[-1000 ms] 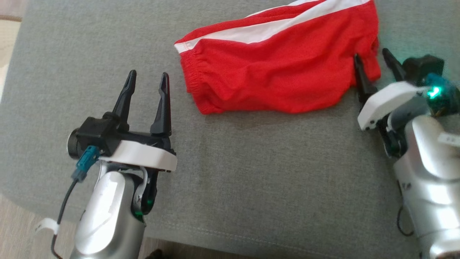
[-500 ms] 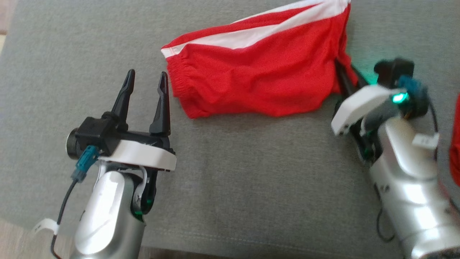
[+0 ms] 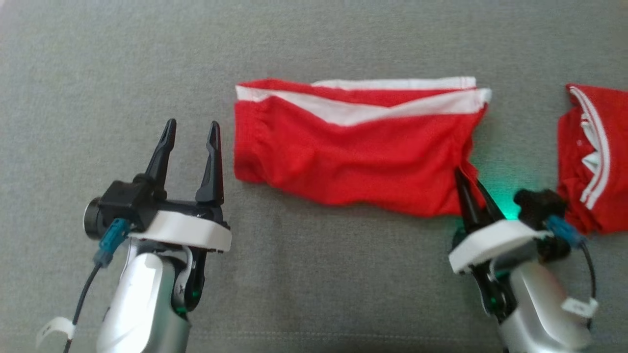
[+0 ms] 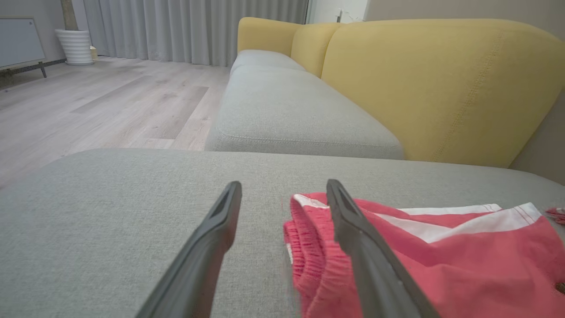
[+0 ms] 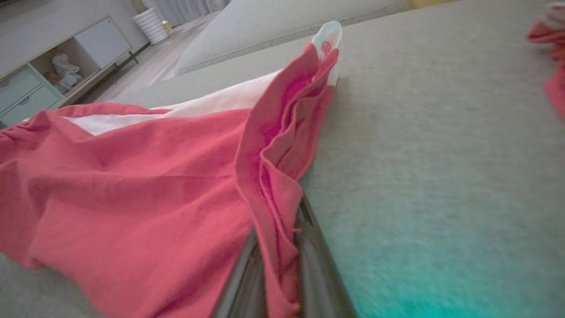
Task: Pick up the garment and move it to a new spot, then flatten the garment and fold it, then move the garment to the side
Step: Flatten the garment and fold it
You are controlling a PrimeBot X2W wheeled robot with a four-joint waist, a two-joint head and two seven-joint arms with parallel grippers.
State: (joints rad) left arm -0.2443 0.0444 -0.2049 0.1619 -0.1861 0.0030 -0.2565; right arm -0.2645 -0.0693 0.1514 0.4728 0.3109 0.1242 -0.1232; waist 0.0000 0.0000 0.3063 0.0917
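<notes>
Currently clamped at its lower right corner by the right gripper (image 3: 466, 189): the garment (image 3: 353, 152), red with white stripes, laid out across the centre of the head view on the grey cushion (image 3: 314, 39). Note the two dark fingers pressed together there, with red fabric nipped between them. In the right wrist view, bunched in upright folds over the finger ends at bottom centre, with the rest spread toward the left of the frame. Green glow on the cushion just beside that gripper.

Orientation of the garment in the head view:
- Gathered waistband at the left end.
- White stripes along the upper edge.
- Shallow creases across the middle; lower right corner drawn to a point at the grip.

Lower left of the head view: left gripper (image 3: 189, 130), fingers spread wide, nothing between them. Just left of the waistband and apart from it. In the left wrist view, right finger crossing in front of the waistband at lower centre.

Right edge of the head view: a second red piece (image 3: 588, 157) with white stripes, crumpled, apart from the garment.

Left wrist view, background: yellow backrest (image 4: 441, 79) at upper right, wooden floor (image 4: 110, 101) at upper left.
</notes>
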